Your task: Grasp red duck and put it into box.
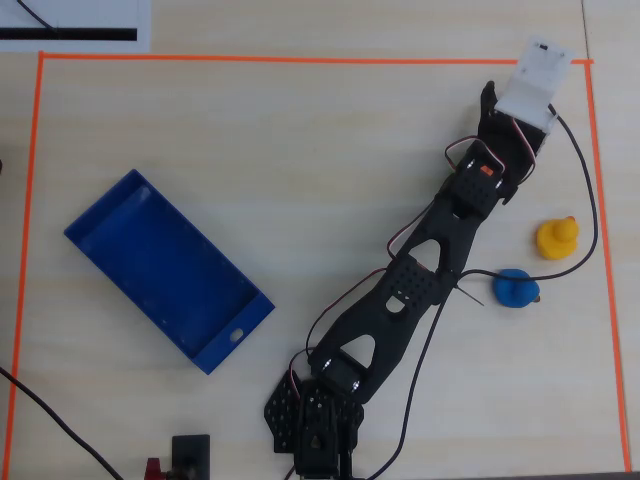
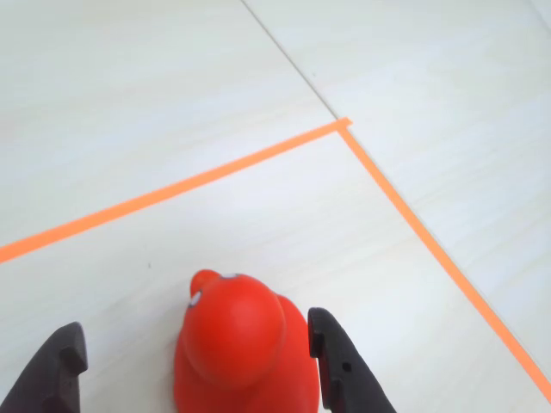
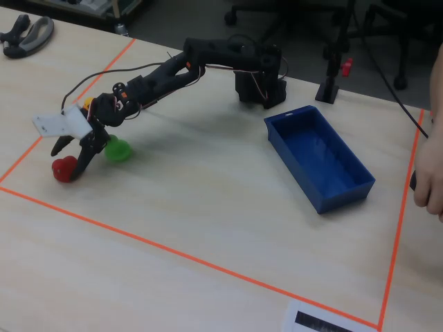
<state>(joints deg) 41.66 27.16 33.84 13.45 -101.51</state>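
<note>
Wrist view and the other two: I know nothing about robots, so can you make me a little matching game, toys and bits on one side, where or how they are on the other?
Things:
1. red duck
2. box
3. yellow duck
4. gripper

Places or states:
A. empty, lying far from the arm's tip
B. open, one finger on each side of a toy
C. on the table between two black fingers, near the corner of the orange tape
D. standing untouched beside the arm, towards the right tape line in the overhead view

Pairs: 1-C, 2-A, 3-D, 4-B
</note>
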